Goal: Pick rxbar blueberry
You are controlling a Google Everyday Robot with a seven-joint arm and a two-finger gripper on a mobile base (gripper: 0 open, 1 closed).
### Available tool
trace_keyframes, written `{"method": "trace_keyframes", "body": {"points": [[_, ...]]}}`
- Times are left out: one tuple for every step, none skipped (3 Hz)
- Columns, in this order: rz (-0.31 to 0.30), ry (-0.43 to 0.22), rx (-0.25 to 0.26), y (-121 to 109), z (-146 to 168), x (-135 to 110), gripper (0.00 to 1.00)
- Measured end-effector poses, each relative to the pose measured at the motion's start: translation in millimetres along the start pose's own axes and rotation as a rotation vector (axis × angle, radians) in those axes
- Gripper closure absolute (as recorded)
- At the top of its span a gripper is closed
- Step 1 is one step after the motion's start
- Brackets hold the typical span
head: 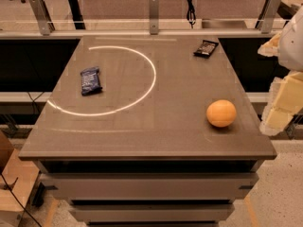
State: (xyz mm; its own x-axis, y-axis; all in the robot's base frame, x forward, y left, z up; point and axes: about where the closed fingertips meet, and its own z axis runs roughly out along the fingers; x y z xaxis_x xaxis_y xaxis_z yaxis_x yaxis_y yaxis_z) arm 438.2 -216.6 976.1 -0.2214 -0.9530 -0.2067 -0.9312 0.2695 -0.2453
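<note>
On the left of the bench (142, 141) lies the rxbar (90, 80), its long axis running near-to-far. The claw (280, 100) hangs off the right edge, beyond the orange (221, 113), so the bar lies well to its left. The claw is open.

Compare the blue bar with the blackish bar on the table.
The rxbar blueberry is navy; the black-brown bar is darker. The rxbar blueberry lies left, nearer the camera; the black-brown bar lies far right. Both are flat wrapped bars. The hand hangs beyond the right edge of the table, touching neither.
</note>
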Motion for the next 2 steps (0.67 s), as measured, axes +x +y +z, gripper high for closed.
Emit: {"method": "trace_keyframes", "body": {"points": [[-0.003, -0.005, 0.003, -1, -1, -1, 0.0], [-0.053, -0.098, -0.015, -3, 0, -20, 0.0]]}}
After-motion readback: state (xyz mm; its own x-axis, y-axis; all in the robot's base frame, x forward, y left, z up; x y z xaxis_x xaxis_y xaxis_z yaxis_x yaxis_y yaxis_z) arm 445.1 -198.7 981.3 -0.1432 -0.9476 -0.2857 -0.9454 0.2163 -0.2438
